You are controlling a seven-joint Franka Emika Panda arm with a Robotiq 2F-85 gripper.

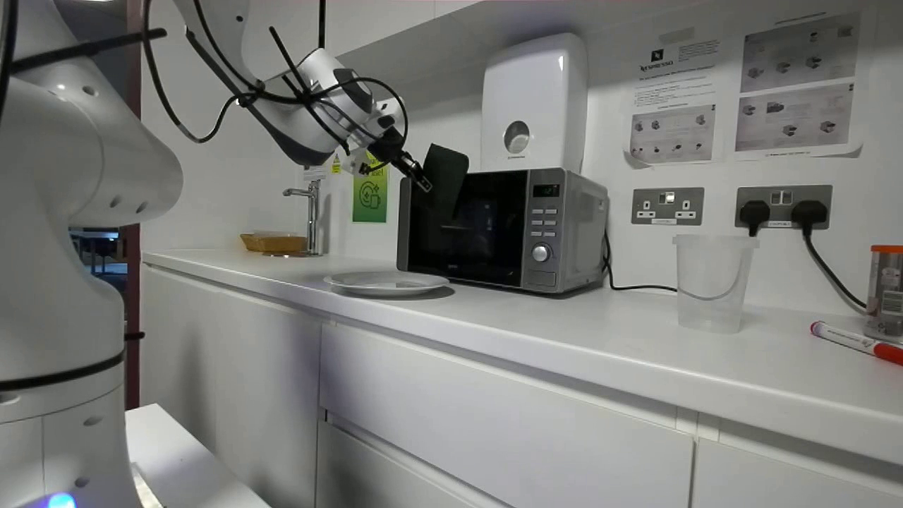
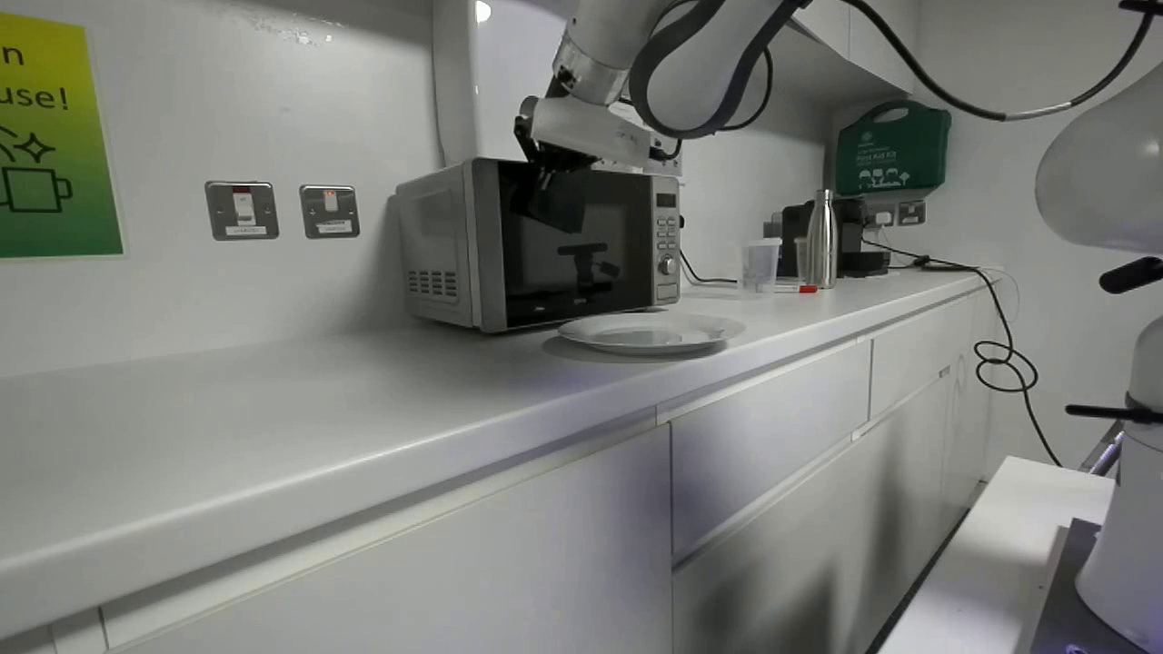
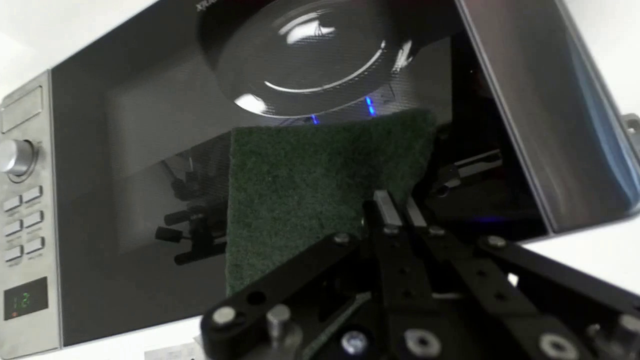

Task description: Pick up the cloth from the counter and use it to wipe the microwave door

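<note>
Behind the white tabletop [image 1: 621, 339] rises a white wall [image 2: 254, 291], and a pale plate [image 1: 386, 282] rests on the tabletop in front of the microwave door [image 3: 145, 150]. Dark and soft, the cloth [image 3: 295, 200] is raised off that surface, before the door, with the fingers [image 3: 388, 209] clenched on it near one edge. What the wipe turns on is how the cloth lies from that grip: nearly all its spread reaches toward the control strip [image 3: 30, 205], and some past the fingers, which themselves sit toward the door's opposite end. The cloth looks roughly square, partly hidden by the fingers, so no long axis guides the stroke; the door's runs sideways, along the tabletop. Whether cloth and door touch, I cannot tell. The next move probably calls for pressing the broad face flat, then sweeping toward that strip.
</note>
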